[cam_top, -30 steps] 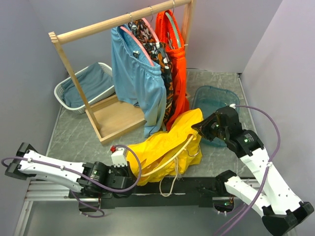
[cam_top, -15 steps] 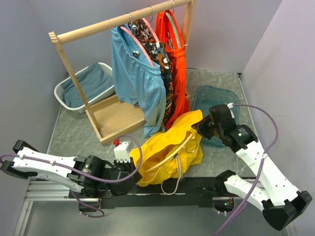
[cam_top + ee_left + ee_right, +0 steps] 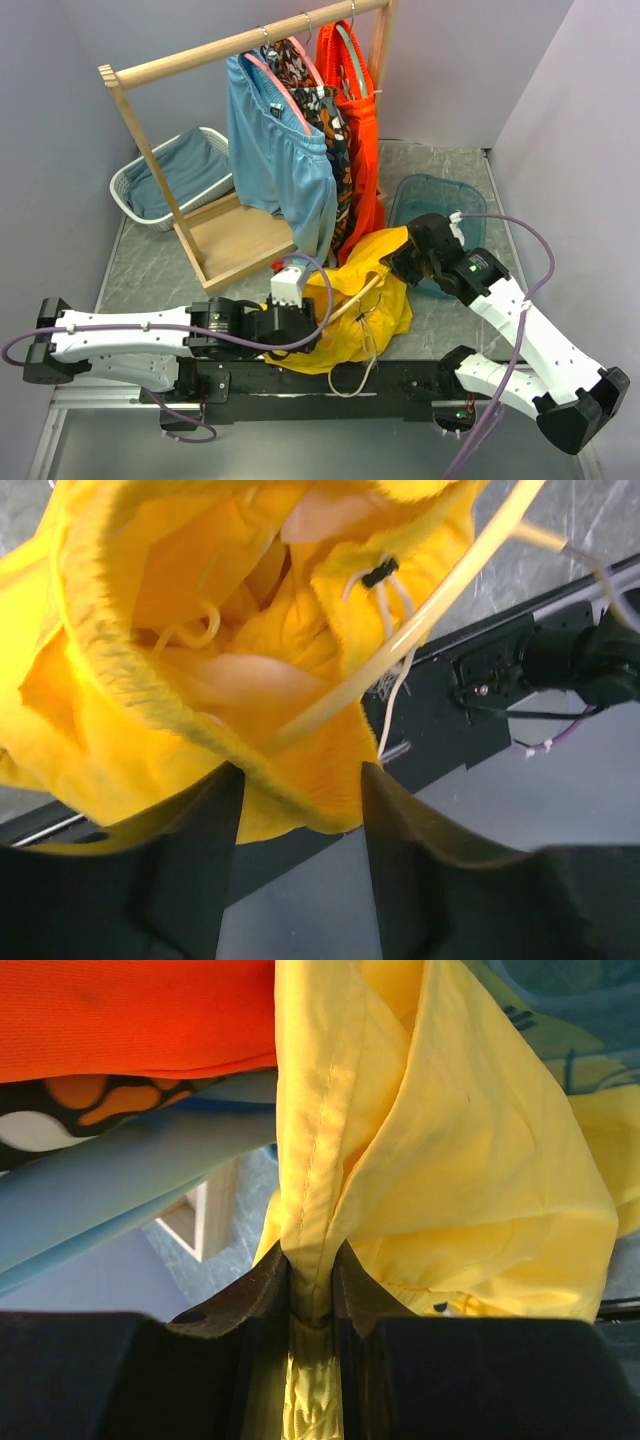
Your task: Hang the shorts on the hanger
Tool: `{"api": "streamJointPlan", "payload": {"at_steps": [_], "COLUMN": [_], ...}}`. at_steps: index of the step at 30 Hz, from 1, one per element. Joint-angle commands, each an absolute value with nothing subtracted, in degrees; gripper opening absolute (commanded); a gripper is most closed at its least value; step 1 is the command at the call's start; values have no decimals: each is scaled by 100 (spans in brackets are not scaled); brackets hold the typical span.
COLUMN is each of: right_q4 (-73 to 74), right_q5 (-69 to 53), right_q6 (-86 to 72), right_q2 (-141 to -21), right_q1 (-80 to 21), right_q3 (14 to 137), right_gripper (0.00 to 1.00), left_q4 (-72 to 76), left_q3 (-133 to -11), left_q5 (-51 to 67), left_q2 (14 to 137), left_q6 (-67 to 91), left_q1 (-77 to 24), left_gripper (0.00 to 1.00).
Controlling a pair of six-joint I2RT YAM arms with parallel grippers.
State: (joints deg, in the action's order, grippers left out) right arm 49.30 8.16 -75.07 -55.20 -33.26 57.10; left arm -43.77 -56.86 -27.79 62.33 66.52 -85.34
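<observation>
Shorts (image 3: 385, 310) lie bunched on the counter (image 3: 160, 270) between the two arms. Right hand (image 3: 310, 1290) is narrow, pinching a fold of yellow cloth at the far-right end. Left hand (image 3: 300, 800) has its jaws parted; the waistband hem lies loose between them, nothing clamped. Hanger (image 3: 440, 610) slants across the waist opening, its lower end lost among the cloth.

Step, as I judge it: seating the hanger in the waist. Keep the right pinch taut so the waist gapes. The left hand should take wood, not cloth.

Long axis of the shorts runs near-left to far-right. The waist faces the left hand, and the drawstring (image 3: 350, 375) trails over the near edge.
</observation>
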Motion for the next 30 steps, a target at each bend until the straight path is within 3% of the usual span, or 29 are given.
{"api": "streamJointPlan", "payload": {"at_steps": [1,6,10,18,22,26,30], "right_q4": [4729,4570,4491,4544,4526,4553,4527], "right_q5": [835,791,712,615,563,510,466], "right_q6": [-7822,-7805,-7770,-7664,-7655,-7603,-7576], "right_q2": [-5406,-5457,-5616,-5818,-5792,-5774,-5713], "right_q1": [-3366,-3357,-3349,-3349,-3349,-3349,-3357], "right_q3": [5546,5396,5361,5467,5458,5440,5388], "right_gripper": [0,0,0,0,0,0,0], "left_q4": [-3920,-3665,-3366,-4060,-4788,-5536,-5205], "left_q3": [-5757,-5266,-4774,-4755,-4904,-5185,-5309], "left_q5": [-2707,-2601,-2996,-4288,-5008,-5605,-5818], "left_q2": [6284,5838,5327,5860,6546,7223,7541], "left_q6": [5766,5282,5089,5712,6317,6934,6593], "left_q1": [-8437,-8464,-9034,-10369,-10564,-10608,-10608], "left_gripper": [61,79,89,88,81,81,81]}}
